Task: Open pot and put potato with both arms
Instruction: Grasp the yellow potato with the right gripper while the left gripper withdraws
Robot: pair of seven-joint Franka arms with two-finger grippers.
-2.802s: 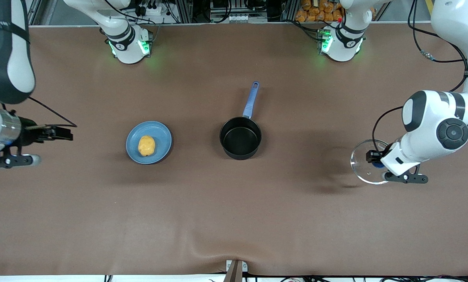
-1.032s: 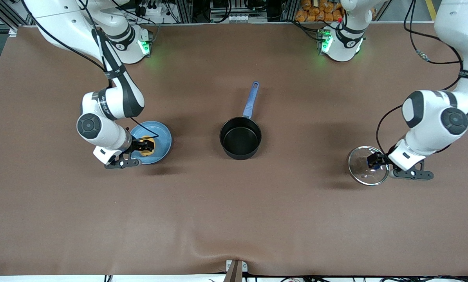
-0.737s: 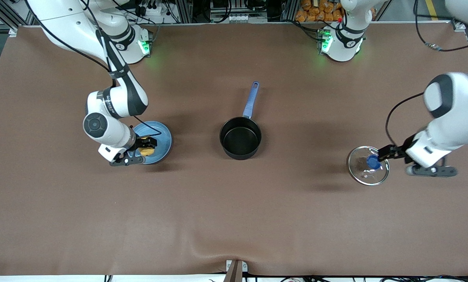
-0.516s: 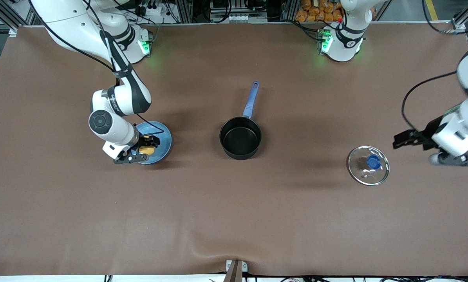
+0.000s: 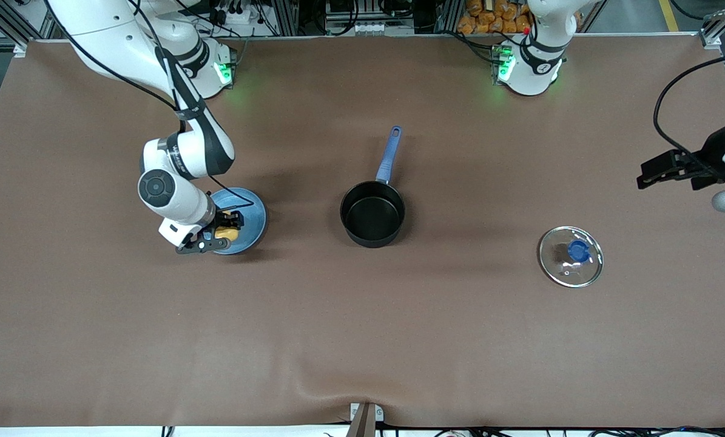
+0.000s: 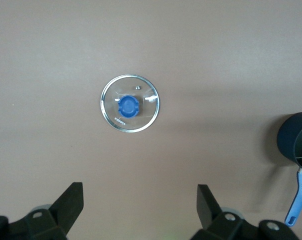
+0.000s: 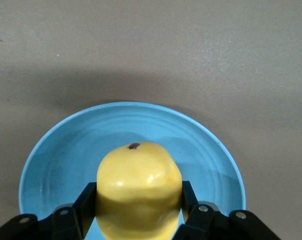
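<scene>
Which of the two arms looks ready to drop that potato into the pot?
The right arm: its gripper is closed on the potato over the plate. The left gripper hangs open and empty, away from the open pot.

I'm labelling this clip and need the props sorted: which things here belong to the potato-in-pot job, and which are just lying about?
Part of the job:
pot, open
glass lid, off, lying toward the left arm's end of the table
potato, gripped by the right hand
left hand, open, up over the table

Just lying about:
blue plate under the potato
</scene>
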